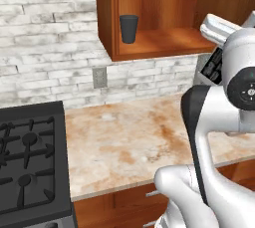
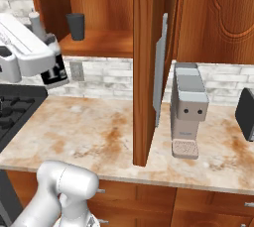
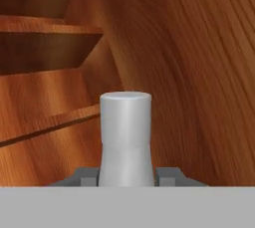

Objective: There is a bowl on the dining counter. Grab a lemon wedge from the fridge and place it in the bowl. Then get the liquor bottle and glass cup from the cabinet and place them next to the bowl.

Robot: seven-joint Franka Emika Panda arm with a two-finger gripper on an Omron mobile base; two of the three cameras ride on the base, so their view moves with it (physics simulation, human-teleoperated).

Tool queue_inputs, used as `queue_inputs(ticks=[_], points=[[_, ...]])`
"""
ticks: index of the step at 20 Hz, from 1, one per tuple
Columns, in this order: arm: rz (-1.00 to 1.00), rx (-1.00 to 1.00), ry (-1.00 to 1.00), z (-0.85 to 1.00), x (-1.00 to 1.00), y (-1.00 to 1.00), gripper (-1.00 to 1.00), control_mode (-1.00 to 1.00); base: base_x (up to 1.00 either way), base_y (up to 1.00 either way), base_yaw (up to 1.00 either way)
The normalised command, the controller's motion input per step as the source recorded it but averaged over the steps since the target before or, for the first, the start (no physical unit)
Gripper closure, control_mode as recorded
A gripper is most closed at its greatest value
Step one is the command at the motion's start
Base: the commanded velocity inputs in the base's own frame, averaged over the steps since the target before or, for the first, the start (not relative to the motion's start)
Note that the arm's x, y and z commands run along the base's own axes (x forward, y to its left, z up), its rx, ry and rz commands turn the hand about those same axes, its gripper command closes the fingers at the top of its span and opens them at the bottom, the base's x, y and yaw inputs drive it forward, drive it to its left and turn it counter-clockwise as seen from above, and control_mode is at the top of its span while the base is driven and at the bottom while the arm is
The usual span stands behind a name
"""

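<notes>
We see the glass cup (image 1: 129, 28) standing upright on the lower shelf of the open wall cabinet (image 1: 164, 43), toward the shelf's left end; in the right base view the same cup (image 2: 76, 26) sits to the right of the arm's hand and farther back.

The liquor bottle (image 2: 53, 67) hangs below that shelf's front edge, over the far left part of the counter (image 2: 99, 127), its grey neck up and its dark labelled body down. In the hand view the bottle's grey neck (image 3: 125, 137) stands right between the two finger tips, and the gripper (image 3: 126, 177) is pinched on it, a tip touching each side. Past the neck we see the cabinet's wooden shelves and wall.

The arm rises from the base, bends over the counter and reaches to the cabinet's mouth with the hand held roughly level, near the shelf's height. To the right, the open cabinet door (image 2: 149, 67) hangs edge-on, and a coffee machine (image 2: 189, 109) stands on the counter beyond it.
</notes>
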Motion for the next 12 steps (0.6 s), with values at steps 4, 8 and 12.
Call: queue_inputs(ticks=[4, 8, 12], points=[[-0.01, -0.10, -0.22, 0.00, -0.55, 0.21, 1.00, 1.00, -0.20, 0.09, 0.00], [0.00, 0.00, 0.00, 0.00, 0.00, 0.00, 1.00, 1.00, -0.81, 0.43, -0.03], [0.00, 0.00, 0.00, 0.00, 0.00, 0.00, 1.00, 1.00, -0.59, 0.61, -0.18]])
